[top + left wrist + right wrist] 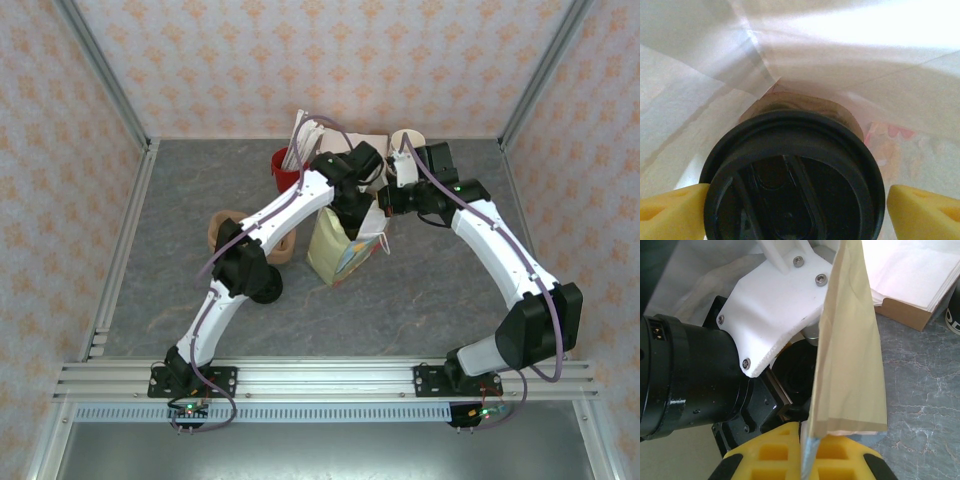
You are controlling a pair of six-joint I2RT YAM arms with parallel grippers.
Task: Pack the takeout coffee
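Observation:
The takeout coffee (pixel 792 175), a cup with a round black lid and brown sides, stands inside the paper bag (pixel 335 255), whose pale inner walls (pixel 850 60) surround it. My left gripper (pixel 795 215) reaches down into the bag's mouth and is open. Its yellow fingertips (pixel 925 212) flank the lid: both pads are right at the rim. My right gripper (pixel 807 450) is shut on the bag's upper edge (pixel 850 355), holding it up beside the left wrist (pixel 685 380).
At the back stand a red container (pixel 285 170) with white papers and a stack of cream cups (pixel 405 140). A brown basket (pixel 225 230) sits left of the bag. A cardboard tray of napkins (pixel 910 280) lies behind the bag.

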